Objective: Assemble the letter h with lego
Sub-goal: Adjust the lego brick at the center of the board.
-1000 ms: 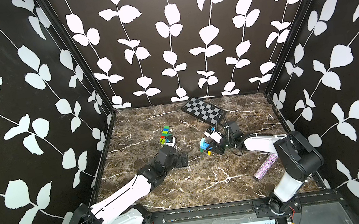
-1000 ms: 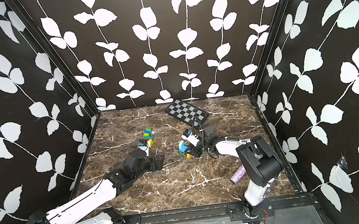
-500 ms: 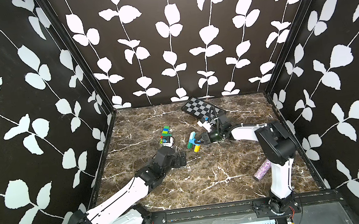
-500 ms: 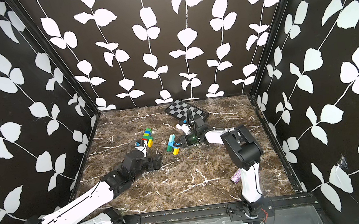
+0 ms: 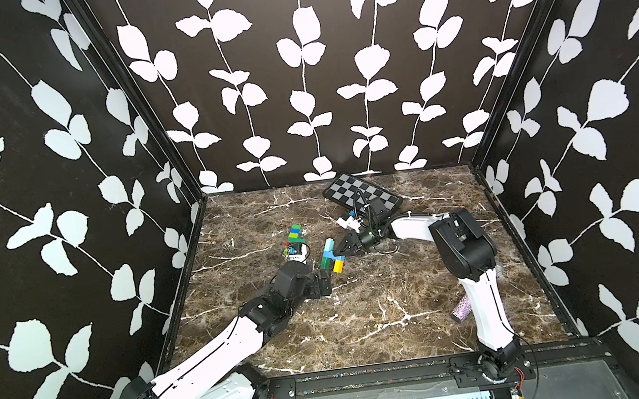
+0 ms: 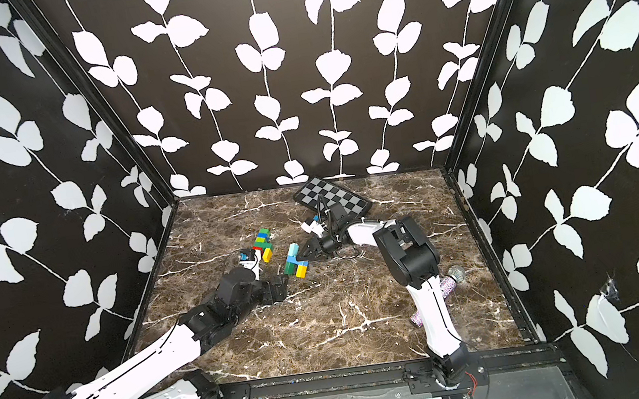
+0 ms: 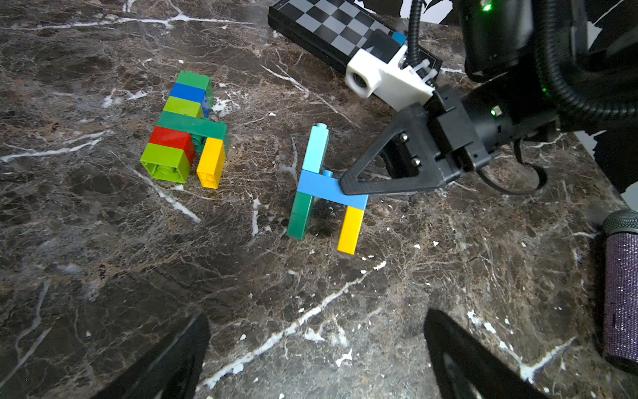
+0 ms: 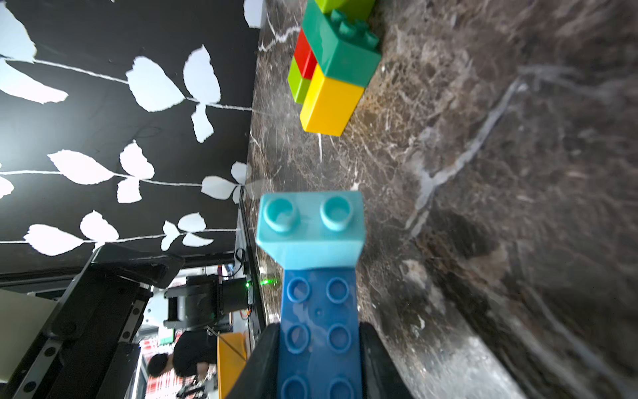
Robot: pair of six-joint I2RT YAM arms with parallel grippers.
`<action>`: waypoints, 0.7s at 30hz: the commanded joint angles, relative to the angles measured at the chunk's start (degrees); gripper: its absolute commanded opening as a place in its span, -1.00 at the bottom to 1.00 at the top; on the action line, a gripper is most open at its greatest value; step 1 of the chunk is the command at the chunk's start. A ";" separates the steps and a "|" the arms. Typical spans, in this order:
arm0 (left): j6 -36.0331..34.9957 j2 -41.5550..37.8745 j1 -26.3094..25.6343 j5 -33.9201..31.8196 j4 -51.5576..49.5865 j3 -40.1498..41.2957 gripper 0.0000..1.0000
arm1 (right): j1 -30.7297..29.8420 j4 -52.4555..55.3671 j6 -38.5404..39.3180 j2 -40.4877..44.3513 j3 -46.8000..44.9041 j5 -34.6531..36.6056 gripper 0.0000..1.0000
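Observation:
My right gripper is shut on the blue crossbar of a joined lego piece. That piece has a pale blue column, a dark green leg and a yellow leg, and is held near the marble floor. A second lego cluster of green, blue, lime, red and yellow bricks lies just to its left. My left gripper is open, a little in front of both, holding nothing.
A black-and-grey checkered board lies at the back, behind the right arm. A glittery purple cylinder lies at the front right by the right arm's base. Leaf-patterned walls close in three sides.
My right gripper has carried the joined lego piece leftwards, closer to the second cluster. The left arm has barely shifted and stays open.

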State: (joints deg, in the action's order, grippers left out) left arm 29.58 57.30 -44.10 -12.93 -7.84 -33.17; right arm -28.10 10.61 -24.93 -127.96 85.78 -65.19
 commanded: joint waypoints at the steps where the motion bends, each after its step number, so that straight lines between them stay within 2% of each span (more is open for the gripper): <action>1: 0.30 -1.14 0.24 -0.17 -1.13 0.74 0.98 | 0.23 8.12 5.28 -1.84 3.58 -2.21 -0.44; 8: 0.48 -0.94 0.24 0.18 -0.95 0.75 0.98 | 1.06 11.26 5.86 -4.33 7.56 -1.30 -0.38; 15: 0.48 -0.44 0.22 0.34 -0.62 0.72 0.98 | 1.57 19.89 11.80 -6.00 12.17 2.54 -0.09; 21: 0.48 0.23 0.24 0.50 -0.43 0.53 0.98 | 1.84 21.72 12.52 -6.94 13.93 6.00 0.08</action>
State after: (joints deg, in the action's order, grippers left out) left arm 29.98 57.43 -44.10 -12.78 -7.86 -33.17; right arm -26.52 29.06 -15.40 -134.02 98.43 -61.23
